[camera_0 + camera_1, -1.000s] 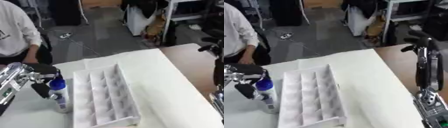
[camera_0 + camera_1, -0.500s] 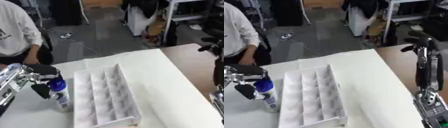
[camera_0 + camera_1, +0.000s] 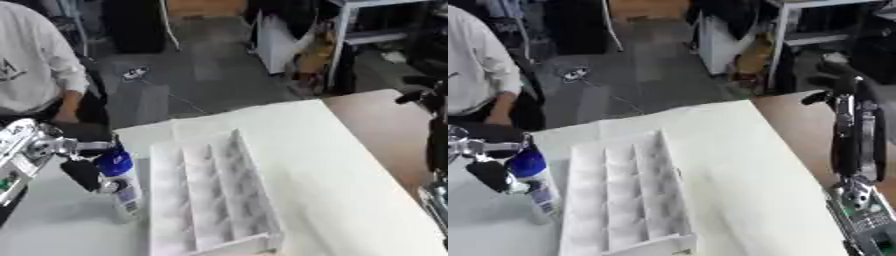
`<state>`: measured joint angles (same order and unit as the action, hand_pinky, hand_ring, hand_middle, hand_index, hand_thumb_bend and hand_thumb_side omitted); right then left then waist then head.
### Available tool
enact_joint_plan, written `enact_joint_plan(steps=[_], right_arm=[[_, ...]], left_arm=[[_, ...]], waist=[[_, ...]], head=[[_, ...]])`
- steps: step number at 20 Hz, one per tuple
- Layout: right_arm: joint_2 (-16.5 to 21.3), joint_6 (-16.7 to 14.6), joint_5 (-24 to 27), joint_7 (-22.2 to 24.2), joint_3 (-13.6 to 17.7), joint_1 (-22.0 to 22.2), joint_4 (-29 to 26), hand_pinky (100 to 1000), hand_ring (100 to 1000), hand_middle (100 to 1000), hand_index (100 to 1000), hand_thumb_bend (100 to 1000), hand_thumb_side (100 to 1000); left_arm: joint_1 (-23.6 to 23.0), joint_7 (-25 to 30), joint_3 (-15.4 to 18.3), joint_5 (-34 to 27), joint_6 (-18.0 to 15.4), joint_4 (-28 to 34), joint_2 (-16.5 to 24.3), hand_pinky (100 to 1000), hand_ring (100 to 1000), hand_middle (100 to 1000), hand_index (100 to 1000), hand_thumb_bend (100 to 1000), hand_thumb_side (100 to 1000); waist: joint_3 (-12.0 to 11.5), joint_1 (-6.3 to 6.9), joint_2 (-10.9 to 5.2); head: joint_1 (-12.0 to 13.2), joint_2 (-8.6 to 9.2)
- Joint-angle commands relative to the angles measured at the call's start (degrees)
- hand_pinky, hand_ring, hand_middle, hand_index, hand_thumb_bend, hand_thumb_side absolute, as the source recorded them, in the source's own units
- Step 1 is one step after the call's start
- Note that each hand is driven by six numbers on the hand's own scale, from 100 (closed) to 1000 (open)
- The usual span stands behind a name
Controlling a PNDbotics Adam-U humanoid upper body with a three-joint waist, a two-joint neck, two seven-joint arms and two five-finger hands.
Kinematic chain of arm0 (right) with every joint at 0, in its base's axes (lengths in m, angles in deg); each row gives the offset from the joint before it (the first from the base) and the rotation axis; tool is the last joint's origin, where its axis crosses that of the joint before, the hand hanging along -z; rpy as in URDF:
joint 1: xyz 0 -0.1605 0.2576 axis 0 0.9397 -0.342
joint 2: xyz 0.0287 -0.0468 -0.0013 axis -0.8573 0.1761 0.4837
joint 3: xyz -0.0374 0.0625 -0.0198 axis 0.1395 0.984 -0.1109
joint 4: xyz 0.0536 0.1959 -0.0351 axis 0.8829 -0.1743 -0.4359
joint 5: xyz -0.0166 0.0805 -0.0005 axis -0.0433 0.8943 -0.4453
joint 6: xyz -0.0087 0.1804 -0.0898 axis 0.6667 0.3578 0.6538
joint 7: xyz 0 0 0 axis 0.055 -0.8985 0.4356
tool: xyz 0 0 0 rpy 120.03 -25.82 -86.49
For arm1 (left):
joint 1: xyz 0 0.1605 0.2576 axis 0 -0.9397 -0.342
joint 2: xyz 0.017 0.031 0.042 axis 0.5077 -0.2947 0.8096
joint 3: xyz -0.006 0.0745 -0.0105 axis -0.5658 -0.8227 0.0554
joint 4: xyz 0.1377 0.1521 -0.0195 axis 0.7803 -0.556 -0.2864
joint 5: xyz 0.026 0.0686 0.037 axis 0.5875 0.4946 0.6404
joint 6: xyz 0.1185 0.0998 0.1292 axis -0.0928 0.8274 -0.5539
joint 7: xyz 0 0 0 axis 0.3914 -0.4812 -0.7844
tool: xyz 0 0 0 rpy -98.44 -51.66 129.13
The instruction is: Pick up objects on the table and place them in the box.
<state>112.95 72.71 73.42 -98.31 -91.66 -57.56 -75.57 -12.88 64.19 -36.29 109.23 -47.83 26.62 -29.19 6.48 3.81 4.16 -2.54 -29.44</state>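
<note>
A white bottle with a blue cap [image 3: 120, 179] stands upright just left of the white divided box [image 3: 208, 197]. My left hand [image 3: 80, 165] comes in from the left and its dark fingers and thumb are curled round the bottle near the cap. The box is a long tray with several small compartments, and they look empty. My right hand [image 3: 840, 82] is raised high at the right edge above the brown table part, dark fingers relaxed, holding nothing.
A white cloth [image 3: 332, 170] covers the table right of the box; bare brown table [image 3: 802, 125] shows at the far right. A person in a white top [image 3: 35, 75] sits beyond the table's far left edge.
The bottle and my left hand have shifted slightly; the box and my right arm stay where they were.
</note>
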Motion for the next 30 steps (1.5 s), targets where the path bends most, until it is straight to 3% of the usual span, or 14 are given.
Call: enact_joint_plan(steps=[1, 6, 13, 17, 25, 27, 28, 30], right_arm=[[0.99, -0.07, 0.3, 0.18, 0.47, -0.46, -0.59, 490, 666, 702, 772, 100, 879], [1.01, -0.07, 0.38, 0.2, 0.49, -0.41, -0.53, 491, 667, 702, 772, 100, 879], [0.85, -0.07, 0.4, 0.35, 0.42, -0.5, -0.45, 491, 667, 703, 772, 100, 880], [0.73, -0.09, 0.44, 0.47, 0.35, -0.67, -0.46, 491, 668, 703, 773, 100, 880], [0.66, -0.09, 0.46, 0.62, 0.28, -0.99, -0.45, 492, 669, 704, 773, 100, 882], [0.61, -0.11, 0.46, 0.67, 0.25, -1.08, -0.46, 492, 669, 704, 773, 100, 880], [0.59, -0.12, 0.47, 0.7, 0.24, -1.11, -0.46, 492, 669, 704, 773, 100, 881], [0.6, -0.12, 0.47, 0.74, 0.25, -1.13, -0.44, 492, 669, 704, 773, 100, 881]], left_arm=[[1.63, 3.31, 2.02, -1.59, -2.16, 3.04, 2.16, 100, 100, 265, 500, 208, 524], [2.53, 0.57, 3.74, -6.38, -2.12, 6.78, 1.88, 100, 100, 270, 501, 185, 555], [3.9, -11.53, 2.69, -13.14, -9.08, 8.05, 0.3, 100, 100, 274, 504, 173, 584], [4.97, -15.46, 0.99, -13.73, -11.96, 5.97, -1.75, 100, 100, 279, 508, 172, 593], [6.99, -17.83, -0.05, -12.33, -13.69, 2.95, -4.64, 100, 100, 283, 511, 171, 600], [7.31, -17.49, -0.36, -11.66, -13.55, 2.13, -5.08, 100, 100, 347, 537, 160, 642], [7.44, -17.17, -0.51, -11.0, -13.45, 1.87, -5.24, 100, 283, 461, 617, 295, 641], [7.56, -15.83, -0.91, -8.63, -13.34, 1.47, -5.38, 648, 727, 787, 857, 620, 781]], waist=[[-0.22, -0.11, -1.08], [-0.43, -0.06, -1.25], [-0.37, -0.09, -1.25], [0.07, -0.16, -1.17], [0.71, -0.06, -0.84], [0.8, -0.02, -0.8], [0.85, -0.01, -0.79], [0.91, 0.02, -0.75]], head=[[-0.18, 0.48], [-0.39, 0.42], [-0.48, 0.36], [-0.35, 0.39], [-0.17, 0.45], [-0.09, 0.5], [-0.09, 0.51], [-0.09, 0.5]])
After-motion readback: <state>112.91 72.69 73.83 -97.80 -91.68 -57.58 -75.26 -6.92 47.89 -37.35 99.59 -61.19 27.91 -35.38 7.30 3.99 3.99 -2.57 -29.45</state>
